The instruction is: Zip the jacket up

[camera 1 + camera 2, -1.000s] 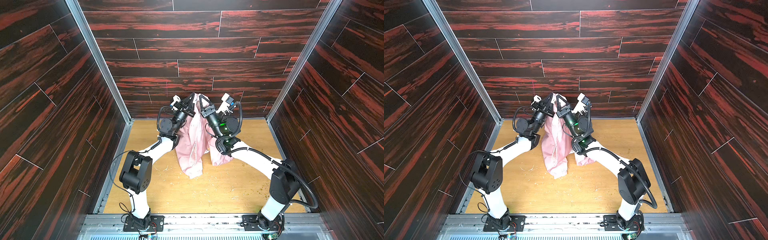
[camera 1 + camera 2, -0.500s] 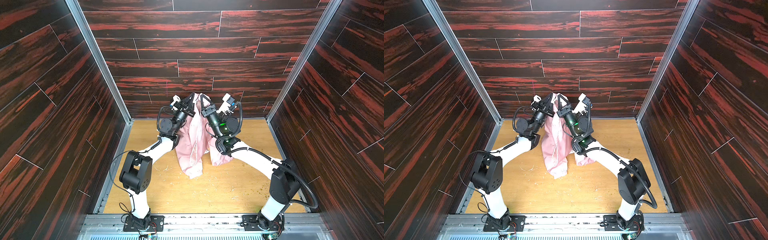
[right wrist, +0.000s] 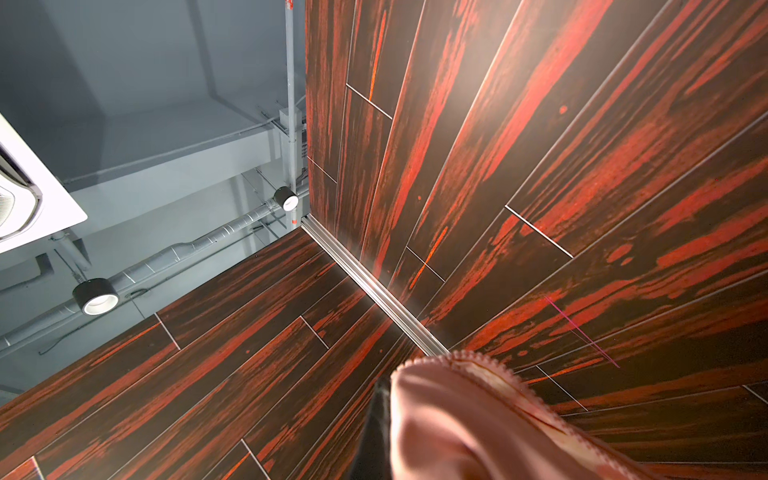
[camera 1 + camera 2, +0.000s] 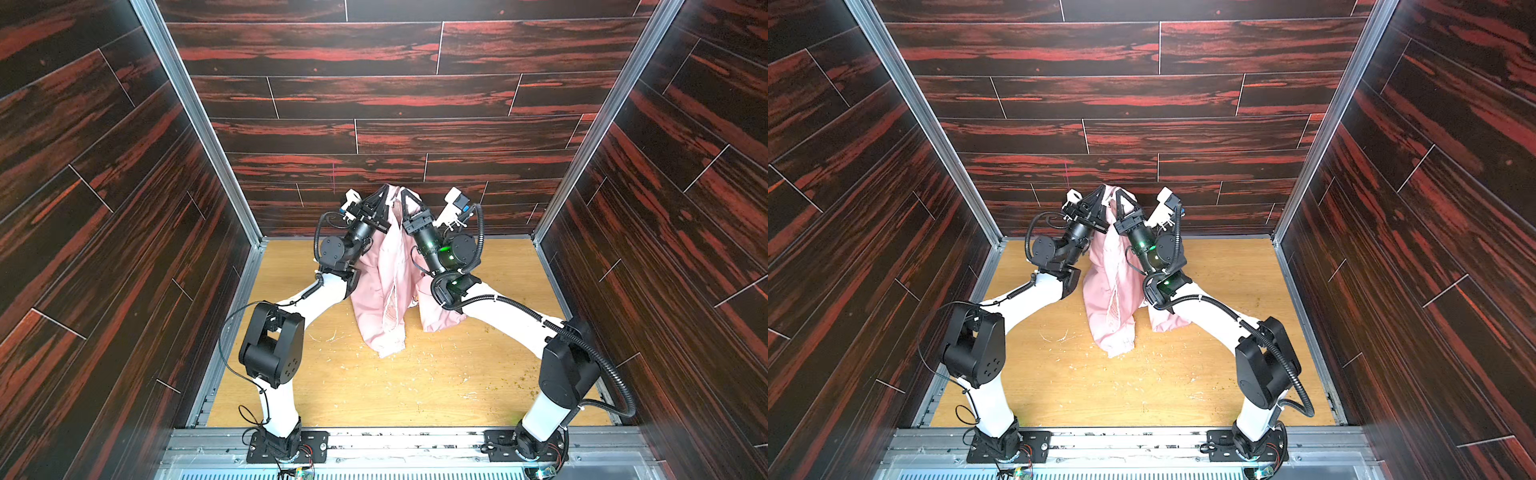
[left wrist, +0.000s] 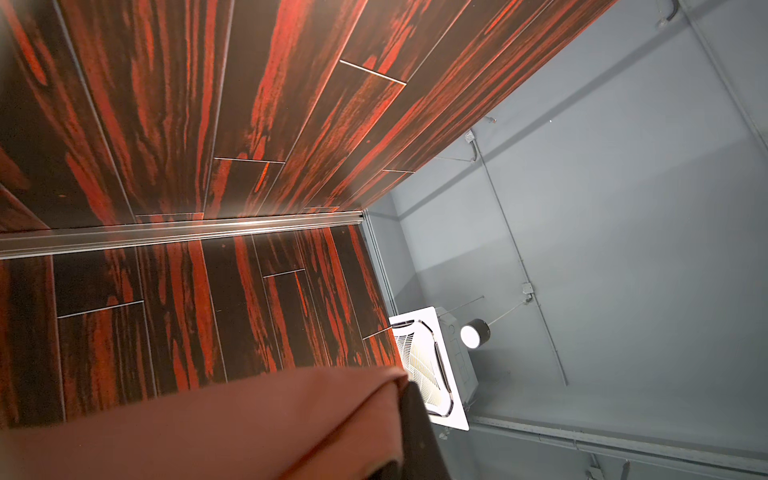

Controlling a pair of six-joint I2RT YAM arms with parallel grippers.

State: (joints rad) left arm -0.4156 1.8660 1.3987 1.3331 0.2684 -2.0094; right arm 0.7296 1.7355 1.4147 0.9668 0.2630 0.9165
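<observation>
Jacket (image 4: 382, 286) of thin light-pink fabric: pinched at its top by both your pincers. Your left gripper (image 4: 385, 189) is clenched on one upper edge and your right gripper (image 4: 404, 193) on the other. The two tips are near each other, raised high, close to the back wall.

Left wrist view: one dark finger (image 5: 415, 436) with pink cloth folded over beside it. Right wrist view: a dark finger (image 3: 374, 428) pressed against the fabric, and a row of pink zipper teeth (image 3: 498, 370) along the fold's edge.

Below the grip the jacket hangs between your two arms in two panels, parted low down. A pale strip runs down the longer panel (zipper tape or seam, cannot tell from above). Both lower ends rest bunched on the light wooden tabletop (image 4: 374, 395), the shorter one tucked under your right forearm. Small pale scraps (image 4: 332, 336) are scattered on the wood. Dark red-streaked plank walls (image 4: 395, 104) close three sides.
</observation>
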